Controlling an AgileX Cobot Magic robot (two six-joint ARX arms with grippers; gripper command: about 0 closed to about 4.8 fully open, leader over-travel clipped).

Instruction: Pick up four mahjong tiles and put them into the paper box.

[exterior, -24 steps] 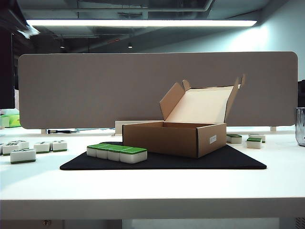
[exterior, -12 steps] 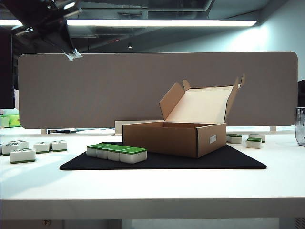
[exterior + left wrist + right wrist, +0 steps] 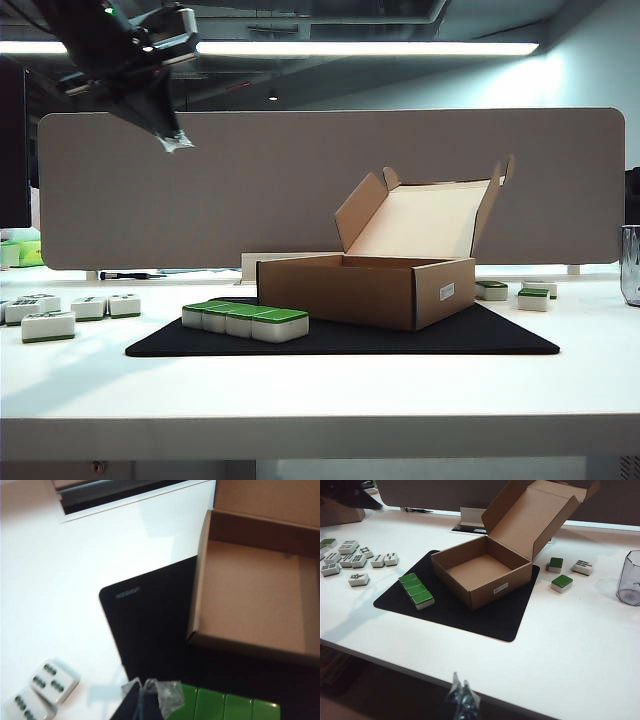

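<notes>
White surface (image 3: 320, 400) under a ceiling strip light (image 3: 360, 48); left end effector (image 3: 176, 142) closed, empty, at 10 o'clock; right end effector (image 3: 461, 696) closed, empty.

White table (image 3: 320, 400) with black mat (image 3: 400, 338), scattered tiles (image 3: 48, 325) and clear cup (image 3: 631, 578).

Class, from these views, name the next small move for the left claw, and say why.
Probably lower the shut left claw and open it over the tiles: it hangs high above the mat's left end, and the box is empty. The right claw waits shut, off the table.
</notes>
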